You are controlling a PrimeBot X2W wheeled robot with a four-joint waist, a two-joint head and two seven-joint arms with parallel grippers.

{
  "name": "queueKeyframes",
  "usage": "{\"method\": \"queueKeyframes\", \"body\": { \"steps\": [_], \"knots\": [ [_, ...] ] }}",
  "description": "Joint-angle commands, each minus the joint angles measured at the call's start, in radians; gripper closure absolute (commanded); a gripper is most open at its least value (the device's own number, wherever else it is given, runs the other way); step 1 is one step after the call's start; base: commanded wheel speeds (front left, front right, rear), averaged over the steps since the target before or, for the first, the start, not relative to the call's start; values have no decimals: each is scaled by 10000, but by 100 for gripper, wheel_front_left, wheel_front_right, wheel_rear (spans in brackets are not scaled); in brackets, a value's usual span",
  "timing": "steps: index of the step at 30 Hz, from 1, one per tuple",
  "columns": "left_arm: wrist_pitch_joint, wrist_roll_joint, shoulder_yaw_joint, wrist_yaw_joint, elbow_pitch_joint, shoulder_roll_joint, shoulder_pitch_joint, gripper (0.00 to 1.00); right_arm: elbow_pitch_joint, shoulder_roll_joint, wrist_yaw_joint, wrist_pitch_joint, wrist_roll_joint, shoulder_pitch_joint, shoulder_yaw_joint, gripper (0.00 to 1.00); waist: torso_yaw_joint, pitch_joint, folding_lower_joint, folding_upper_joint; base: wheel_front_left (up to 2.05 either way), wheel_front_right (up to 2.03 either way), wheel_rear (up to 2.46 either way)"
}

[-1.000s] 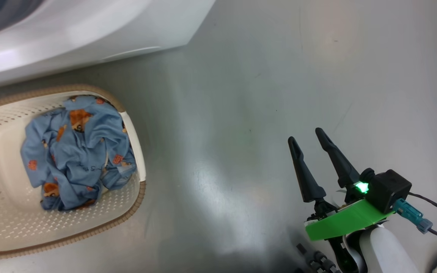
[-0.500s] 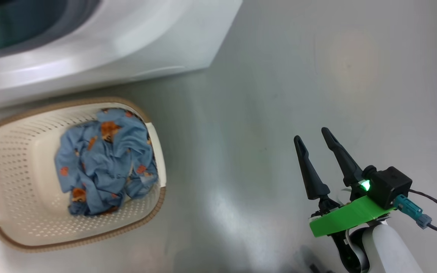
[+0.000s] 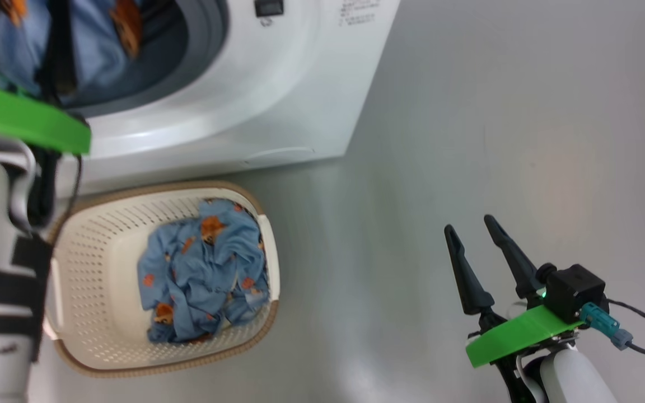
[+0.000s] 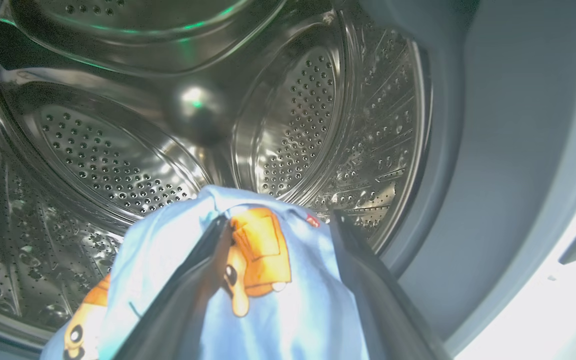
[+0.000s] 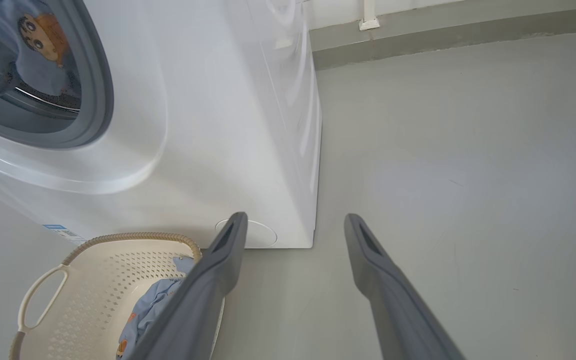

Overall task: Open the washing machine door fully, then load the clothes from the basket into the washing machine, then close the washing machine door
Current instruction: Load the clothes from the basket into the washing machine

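Head cam has swung since a sec ago; the washing machine (image 3: 277,84) mouth is now in frame. Near us, our right gripper (image 3: 469,225) hangs over floor (image 3: 468,112), fingers apart, empty. Next, the basket (image 3: 98,268) w/ clothes (image 3: 202,268) sits just before the machine. Our left gripper (image 4: 279,220), fingers spread, has a blue garment (image 4: 288,310) draped on it at the drum (image 4: 118,150) mouth.

Smooth grey floor (image 5: 468,150) lies under and ahead of the right pincer (image 5: 294,216), softly glossy. Far beyond its tips, a darker skirting band (image 5: 468,32) meets a white wall (image 5: 338,10) and pipe (image 5: 368,10).
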Motion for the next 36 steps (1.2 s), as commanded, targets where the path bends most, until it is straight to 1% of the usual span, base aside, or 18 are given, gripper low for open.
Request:
{"method": "queueKeyframes", "body": {
  "steps": [1,4,7,13,18,24,33,36],
  "knots": [
    [-22,110,324,-26,-354,378,295,0,-138,13,27,-118,-106,267,211,0,344,-588,0,-1,0,0,0],
    [-22,174,476,-27,-699,220,899,0,-46,13,27,-118,-97,347,168,0,410,-910,0,-1,0,0,0],
    [-22,219,480,-27,-736,165,1281,0,18,13,27,-118,-75,435,144,0,443,-1127,0,-1,0,0,0],
    [-22,242,478,-27,-839,240,1438,0,21,13,27,-118,-36,460,197,0,342,-1083,0,-1,0,0,0],
    [-22,188,642,-27,-1264,263,2015,0,-14,13,27,-118,11,511,162,0,235,-1217,0,-1,0,0,0],
    [-22,289,1187,-27,-1926,-56,3185,0,1,13,27,-118,28,682,91,0,275,-1655,0,-1,0,0,0],
    [-22,496,1150,-27,-2349,-324,4680,0,32,13,27,-118,7,905,119,0,532,-2243,0,-1,0,0,0],
    [-22,483,1339,-27,-2387,-417,5150,0,45,13,27,-118,-19,953,153,0,585,-2399,0,-1,0,0,0]
  ]
}}
